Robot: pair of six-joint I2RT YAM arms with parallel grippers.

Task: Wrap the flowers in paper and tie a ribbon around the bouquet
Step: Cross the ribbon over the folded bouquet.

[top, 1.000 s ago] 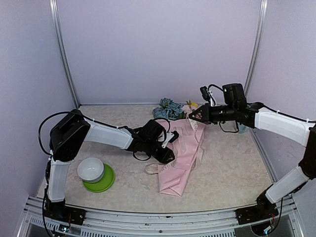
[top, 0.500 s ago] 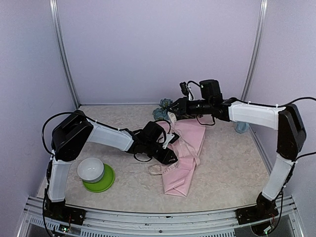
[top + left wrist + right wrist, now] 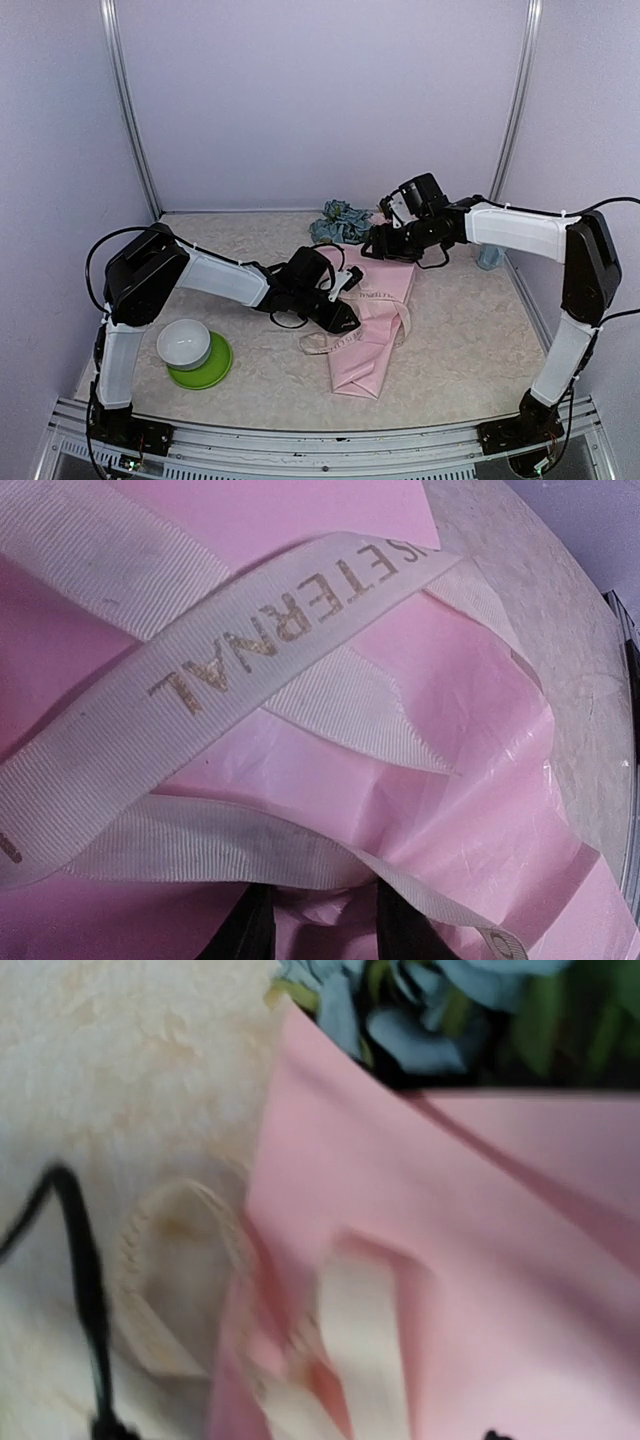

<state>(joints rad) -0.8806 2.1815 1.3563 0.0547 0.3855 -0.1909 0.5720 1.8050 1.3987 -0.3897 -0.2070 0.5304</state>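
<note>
The bouquet (image 3: pixel 370 320) lies on the table as a pink paper (image 3: pixel 480 810) cone, with the blue and green flowers (image 3: pixel 340 220) at its far end. The cream ribbon (image 3: pixel 250 650), lettered ETERNAL, crosses the paper, and a loop of it (image 3: pixel 320 343) trails off the left side. My left gripper (image 3: pixel 340 315) is low on the cone's left edge. In the left wrist view its dark fingers (image 3: pixel 240 935) pinch a fold of paper under the ribbon. My right gripper (image 3: pixel 372 247) hovers over the cone's upper end, open and holding nothing. The right wrist view shows blurred ribbon (image 3: pixel 365 1340) on paper.
A white bowl (image 3: pixel 183 343) sits on a green plate (image 3: pixel 205 370) at the front left. A small pale blue object (image 3: pixel 488 258) stands by the right wall. A thin black cable (image 3: pixel 80 1260) hangs at the left of the right wrist view.
My right gripper carried the ribbon end leftward over the bouquet, then opened and dropped it; the ribbon now lies across the paper. The left gripper stayed put.
</note>
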